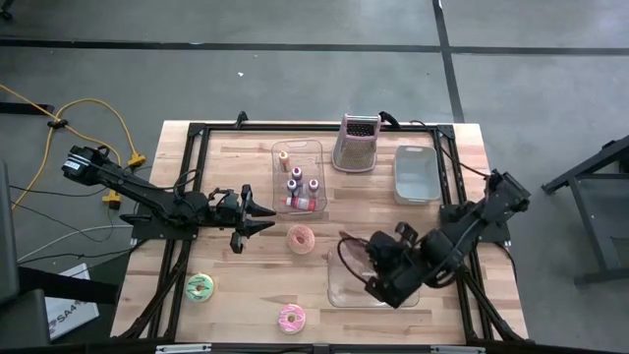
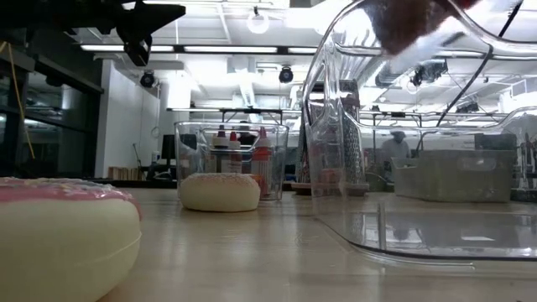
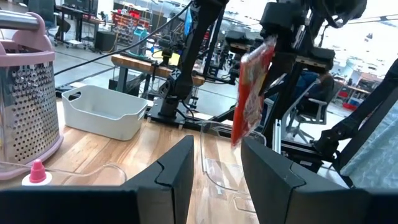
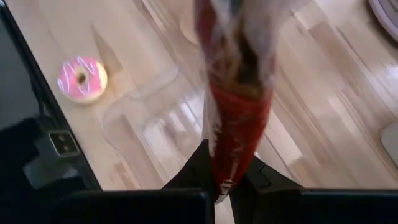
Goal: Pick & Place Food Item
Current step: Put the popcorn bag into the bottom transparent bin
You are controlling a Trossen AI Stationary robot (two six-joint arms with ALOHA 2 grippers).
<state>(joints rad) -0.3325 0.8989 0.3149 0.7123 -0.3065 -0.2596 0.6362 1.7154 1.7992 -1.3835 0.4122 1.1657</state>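
A bin of bottles (image 1: pixel 299 177) sits mid-desk (image 1: pixel 226 295), with a grater (image 1: pixel 357 143) and tub (image 1: pixel 414 174) to its right. Two donuts (image 1: pixel 200 287) lie near the front edge, left of the clear container (image 1: pixel 339 285).

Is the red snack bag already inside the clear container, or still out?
Out: the red snack bag hangs from the shut right pincer above the clear container.

A red and clear plastic snack bag (image 4: pixel 233 118) with brown food inside is hanging straight down over the clear plastic bin (image 1: pixel 344 285). Its top is being pinched, and its bottom is dangling free above the bin's floor. The bag is looking crinkled and shiny. The bin is sitting flat with nothing in it.
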